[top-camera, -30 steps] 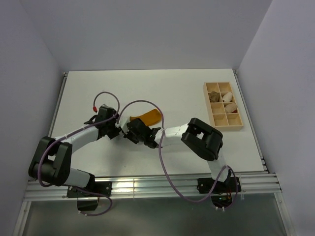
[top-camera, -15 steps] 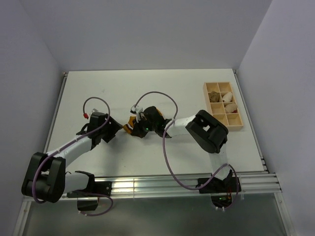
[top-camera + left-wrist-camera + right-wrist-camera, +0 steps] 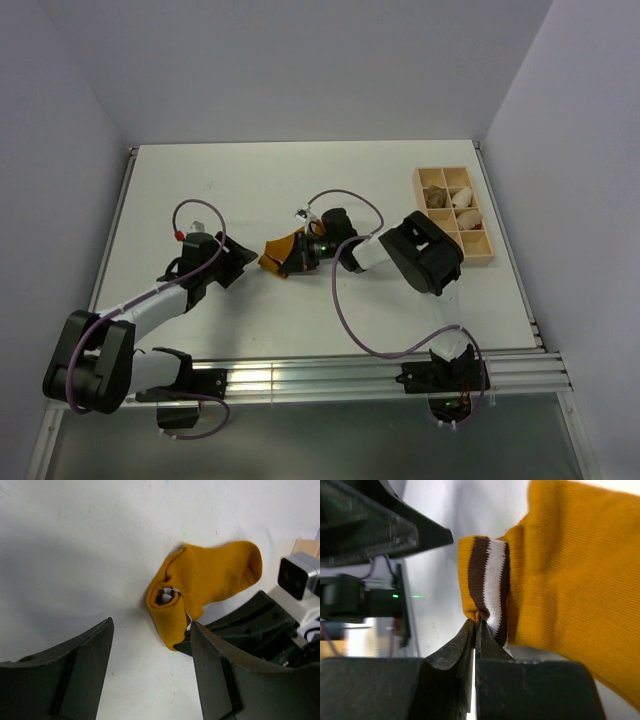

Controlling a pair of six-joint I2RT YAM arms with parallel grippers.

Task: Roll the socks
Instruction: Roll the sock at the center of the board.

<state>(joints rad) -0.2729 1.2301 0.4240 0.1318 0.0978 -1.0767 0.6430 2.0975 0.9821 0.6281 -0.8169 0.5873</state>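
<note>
One mustard sock (image 3: 205, 587) lies half rolled in the middle of the table (image 3: 180, 190). The right gripper (image 3: 475, 625) pinches its striped cuff tight; the left gripper (image 3: 150, 630) has backed off, wide open, empty.

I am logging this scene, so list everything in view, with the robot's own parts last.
table: one, white, under everything.
mustard sock: one, mustard-orange with a white and dark-brown striped cuff, mid-table between the two grippers, cuff end partly rolled.
wooden tray: one, light wood, divided into compartments, at the table's right side.
rolled bundles: two, cream-white, in the tray's right-hand compartments.
brownish item: one, grey-brown, in an upper-left tray compartment; too small to identify.
left gripper: one, black, open, just left of the sock and apart from it.
right gripper: one, black, shut, pinching the sock's striped cuff.
</note>
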